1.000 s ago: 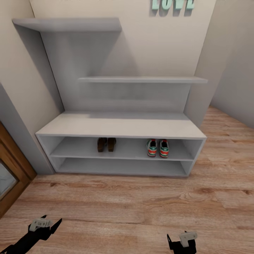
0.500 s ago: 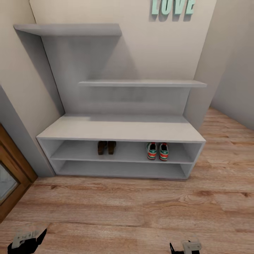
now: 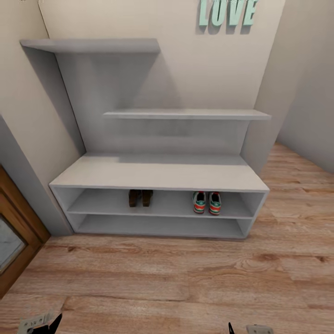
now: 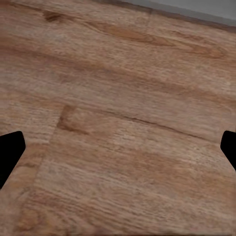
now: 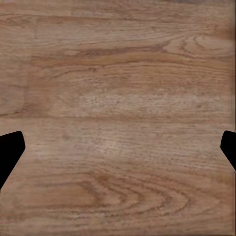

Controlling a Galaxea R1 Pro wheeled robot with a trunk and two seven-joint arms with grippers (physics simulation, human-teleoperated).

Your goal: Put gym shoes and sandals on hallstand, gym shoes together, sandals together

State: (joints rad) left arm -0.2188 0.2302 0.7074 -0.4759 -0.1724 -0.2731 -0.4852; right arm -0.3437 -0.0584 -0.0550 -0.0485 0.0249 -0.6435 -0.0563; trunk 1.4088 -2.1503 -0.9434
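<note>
The pale grey hallstand [image 3: 157,172] stands against the wall ahead. On its upper shoe tier the two brown sandals [image 3: 140,198] sit side by side left of centre. The two gym shoes [image 3: 207,202] sit side by side towards the right, heels facing me. The corridor floor [image 3: 185,278] lies bare between me and the rack. My left gripper [image 3: 41,323] and right gripper [image 3: 253,329] barely show at the picture's lower edge. In each wrist view the left gripper [image 4: 118,152] and right gripper [image 5: 118,152] hang open over wood planks, with nothing between the fingers.
A brown wooden door frame [image 3: 16,232] stands at the left beside the rack. A wall corner [image 3: 271,93] juts out at the rack's right end, with floor running on behind it. Two stepped shelves [image 3: 185,114] and mint LOVE letters [image 3: 227,11] are above the bench.
The whole view has shifted, so the rack sits slightly lower and more of the LOVE letters show. Both grippers have sunk to the picture's lower edge, the left one also drifting left. The shoes have not moved.
</note>
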